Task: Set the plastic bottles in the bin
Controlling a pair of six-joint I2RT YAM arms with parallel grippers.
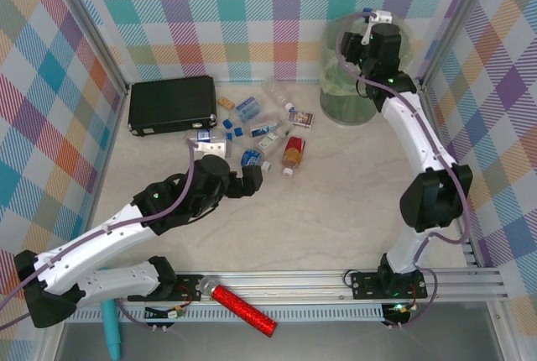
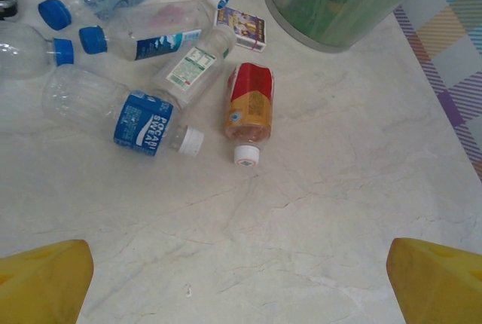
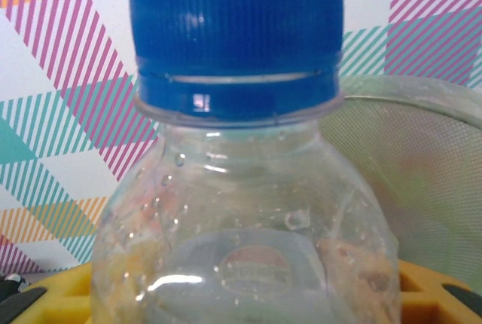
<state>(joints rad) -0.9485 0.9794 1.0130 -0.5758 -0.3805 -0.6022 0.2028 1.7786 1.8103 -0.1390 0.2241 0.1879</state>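
My right gripper is shut on a clear plastic bottle with a blue cap, held upright close to the camera. Behind it to the right is the translucent greenish bin. From above, the right gripper hangs over the bin at the back right. Several plastic bottles lie in a loose group mid-table. Among them are a red-labelled bottle, a clear bottle with a blue label and a clear bottle with a white label. My left gripper is open over bare table, just short of them.
A flat black case lies at the back left. A small printed box sits among the bottles near the bin. A red glittery cylinder lies on the front rail. Checked walls close in three sides.
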